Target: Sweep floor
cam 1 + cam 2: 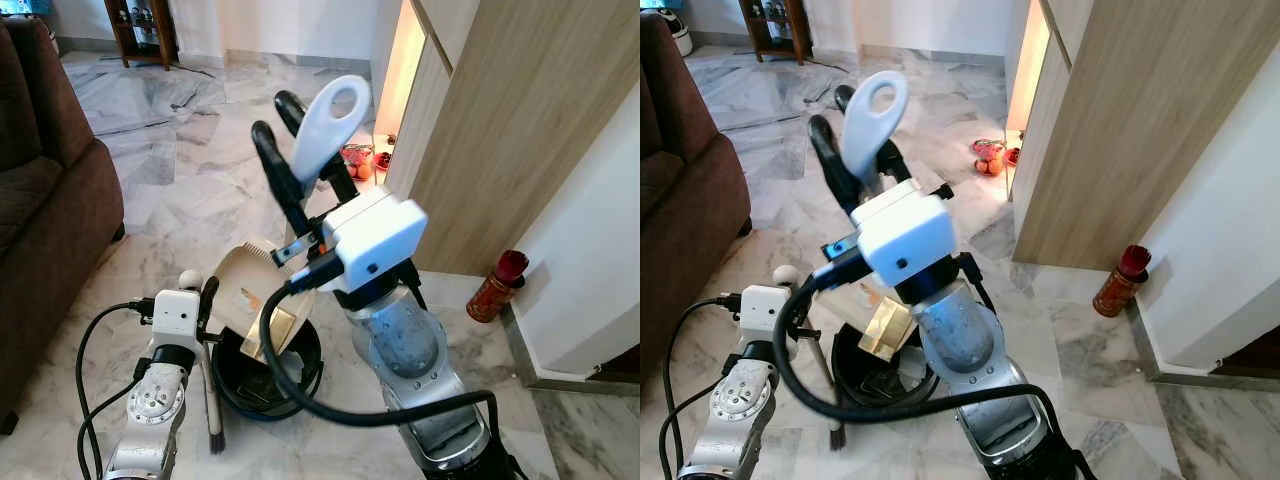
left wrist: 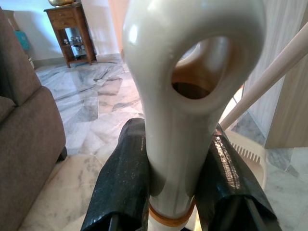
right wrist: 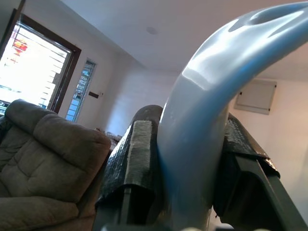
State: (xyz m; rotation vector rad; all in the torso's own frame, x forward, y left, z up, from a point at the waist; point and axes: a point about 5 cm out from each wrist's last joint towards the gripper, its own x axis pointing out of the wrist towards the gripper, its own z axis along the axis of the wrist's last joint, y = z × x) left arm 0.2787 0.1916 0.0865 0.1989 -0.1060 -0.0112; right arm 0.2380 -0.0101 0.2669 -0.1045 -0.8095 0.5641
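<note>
My right gripper is raised in front of me, shut on the white loop handle of a long-handled cream dustpan. The pan hangs tilted over a black bin on the marble floor. Low at my left, my left gripper is shut on the cream handle of a hand brush. The brush's dark bristles point down beside the bin. In the right wrist view both black fingers clamp the pale dustpan handle.
A brown sofa stands close on my left. A wooden partition and a white wall rise at the right, with a red bottle at their foot. Small red items lie by the lit doorway. A wooden shelf stands far back.
</note>
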